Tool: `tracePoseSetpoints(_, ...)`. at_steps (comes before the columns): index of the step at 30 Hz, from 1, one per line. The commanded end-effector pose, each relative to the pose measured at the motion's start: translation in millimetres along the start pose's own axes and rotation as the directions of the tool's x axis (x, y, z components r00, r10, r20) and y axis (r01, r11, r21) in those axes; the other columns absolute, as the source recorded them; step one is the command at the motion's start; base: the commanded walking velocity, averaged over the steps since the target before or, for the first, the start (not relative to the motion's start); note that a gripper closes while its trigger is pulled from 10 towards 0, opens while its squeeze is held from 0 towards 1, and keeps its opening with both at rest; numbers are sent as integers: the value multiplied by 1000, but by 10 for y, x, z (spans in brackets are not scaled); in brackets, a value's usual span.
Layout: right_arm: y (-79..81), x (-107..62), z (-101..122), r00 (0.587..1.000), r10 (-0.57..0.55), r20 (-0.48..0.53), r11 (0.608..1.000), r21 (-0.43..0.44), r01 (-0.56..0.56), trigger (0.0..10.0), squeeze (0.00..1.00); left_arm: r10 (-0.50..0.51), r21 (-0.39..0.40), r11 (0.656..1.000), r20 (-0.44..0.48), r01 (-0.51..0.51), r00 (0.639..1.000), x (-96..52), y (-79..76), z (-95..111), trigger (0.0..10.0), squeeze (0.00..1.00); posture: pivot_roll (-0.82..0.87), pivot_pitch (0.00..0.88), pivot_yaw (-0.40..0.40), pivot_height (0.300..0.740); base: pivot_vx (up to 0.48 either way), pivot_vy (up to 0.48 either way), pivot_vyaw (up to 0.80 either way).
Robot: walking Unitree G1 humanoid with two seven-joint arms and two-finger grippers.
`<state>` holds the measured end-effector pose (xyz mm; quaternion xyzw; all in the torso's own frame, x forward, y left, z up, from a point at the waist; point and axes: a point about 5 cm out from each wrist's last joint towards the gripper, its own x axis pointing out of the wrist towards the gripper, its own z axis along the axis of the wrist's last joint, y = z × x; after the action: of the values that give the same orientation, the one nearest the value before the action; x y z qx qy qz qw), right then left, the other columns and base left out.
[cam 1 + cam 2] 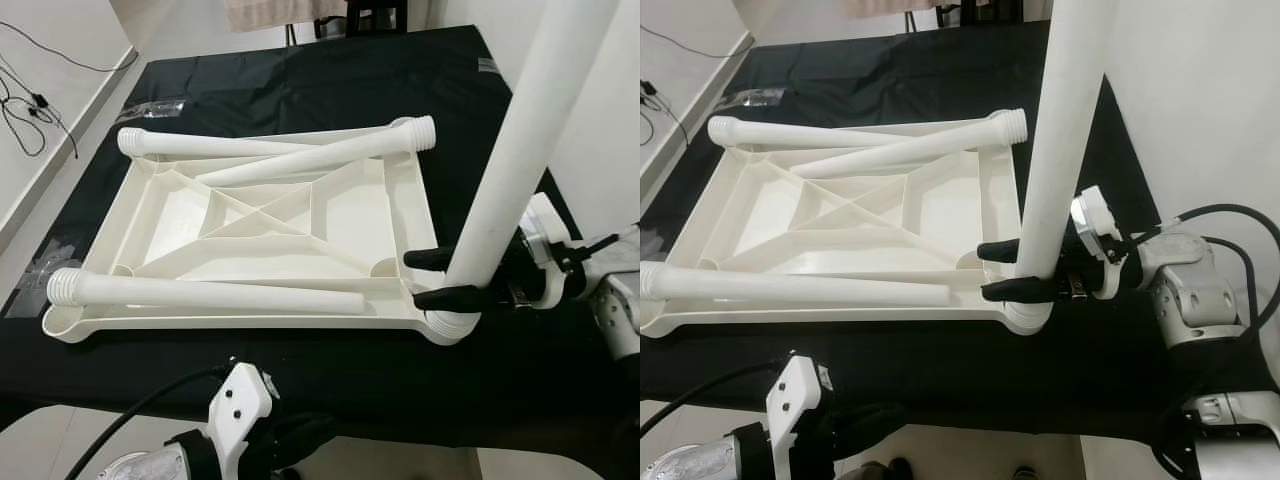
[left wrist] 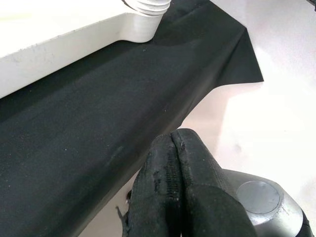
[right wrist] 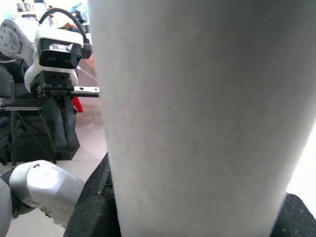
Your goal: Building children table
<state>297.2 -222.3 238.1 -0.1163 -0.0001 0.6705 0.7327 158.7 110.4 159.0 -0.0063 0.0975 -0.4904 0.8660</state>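
Your right gripper [image 1: 1005, 270] is clamped on the upright leg [image 1: 1060, 150], which stands in the near right corner socket of the inverted tabletop [image 1: 330, 215] and blocks passage across that corner. Three loose legs obstruct the tray: one leg [image 1: 210, 293] along the near edge, one [image 1: 200, 145] along the far edge, and a diagonal leg [image 1: 320, 158] running to the far right corner. Open ribbed bays lie between them at centre. A bare strip of black cloth [image 1: 300, 370] runs along the near side, where your left gripper [image 2: 173, 187], fingers pressed together, hangs beyond the cloth's edge. Far cloth is open; cables [image 1: 30, 100] hang against the wall at left.
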Motion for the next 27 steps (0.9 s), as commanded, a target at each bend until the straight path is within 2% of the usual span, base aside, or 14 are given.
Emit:
tracePoseSetpoints(1, 71, 13, -364, 995, -6, -104, 989, 143, 21, 10000, 0, -6, 0, 1000, -31, 6, 1000, -40, -16, -20, 10000, 0, 66, 305, 129, 740, 0, 0, 0)
tracePoseSetpoints(17, 72, 77, -379, 997, -12, -80, 990, 136, 23, 10000, 0, -7, 1, 1000, -32, 7, 999, -38, -14, -17, 10000, 0, 66, 306, 129, 740, 0, 0, 0)
tracePoseSetpoints(22, 247, 241, -467, 997, 59, -42, 990, 134, -53, 10000, 0, -7, 0, 1000, -33, 7, 999, -46, -19, -17, 10000, 0, 65, 305, 129, 740, 0, 0, 0)
tracePoseSetpoints(27, 326, 327, -493, 996, 78, -50, 991, 110, -72, 10000, 0, -10, -1, 1000, -35, 10, 999, -51, -22, -22, 10000, 0, 63, 300, 131, 740, 0, 0, 0)
